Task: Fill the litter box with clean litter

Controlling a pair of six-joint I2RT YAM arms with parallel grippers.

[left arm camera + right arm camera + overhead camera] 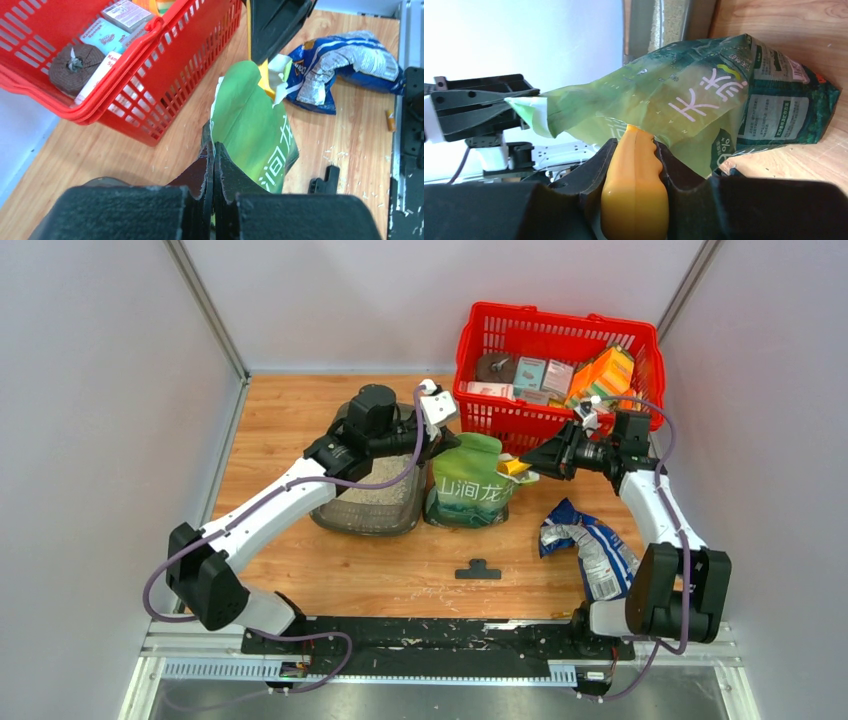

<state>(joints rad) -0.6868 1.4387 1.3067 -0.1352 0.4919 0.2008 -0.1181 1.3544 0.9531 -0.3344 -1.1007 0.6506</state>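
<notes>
Here, seen from above, my two arms reach over a wooden table (300, 560) and meet at a green bag (470, 485) standing near its middle. My left gripper (448, 445) is closed tight on the bag's upper left edge. In the left wrist view the two dark fingers (202, 175) press flat together with the green film coming out from between them.

My right gripper (530, 458) comes in from the other side and is clamped on a yellow handle (515, 467). In the right wrist view that yellow piece (634, 195) fills the gap between my fingers, and its far end touches the top of the bag. I cannot tell what kind of tool it is.

The litter box (345, 515), a dark grey tray, sits just left of the green bag, partly under my left forearm. Pale beige clean litter (385, 492) shows inside it.

A red basket (480, 315) holding small boxes stands at the far right, behind the bag. A crumpled blue and silver bag (585, 545) lies on the table near my right arm. A small black T-shaped piece (478, 570) lies on the wood in front of the green bag, well apart from it
</notes>
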